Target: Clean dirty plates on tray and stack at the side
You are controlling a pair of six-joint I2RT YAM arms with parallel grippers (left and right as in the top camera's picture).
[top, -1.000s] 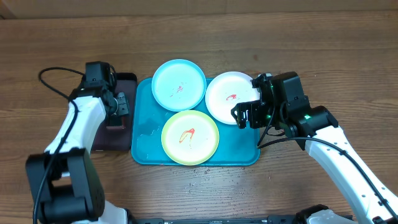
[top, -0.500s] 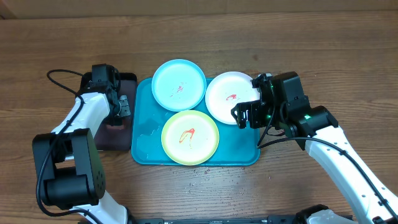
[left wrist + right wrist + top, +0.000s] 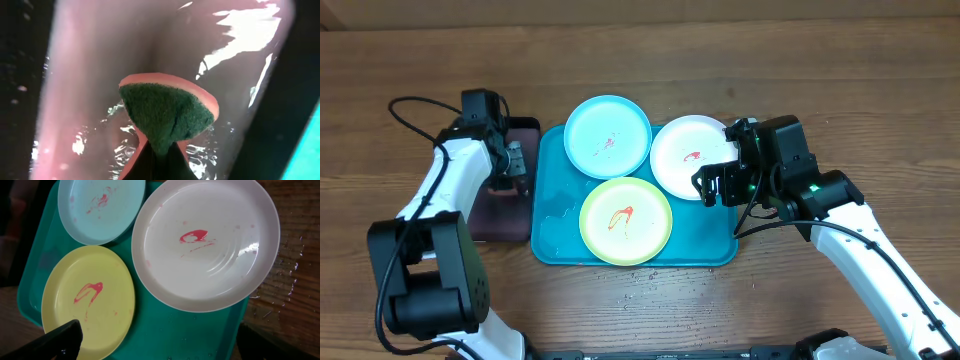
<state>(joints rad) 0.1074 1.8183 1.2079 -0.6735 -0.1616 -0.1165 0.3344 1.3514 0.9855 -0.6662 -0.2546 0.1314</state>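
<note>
Since our left gripper (image 3: 157, 152) pinches the sponge (image 3: 167, 112) and our right gripper (image 3: 715, 187) stands open at the white plate (image 3: 688, 155), we should steady it before wiping.

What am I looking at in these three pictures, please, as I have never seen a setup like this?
A robot's left arm and right arm work at a wooden table. One picture looks down from above; the other two come from a camera on each wrist. A turquoise tray holds a blue plate, a white plate and a yellow plate, all with red smears. The left tool is over a black tray and pinches a green-and-pink sponge. The right tool is open and empty, hovering by the white plate.
</note>
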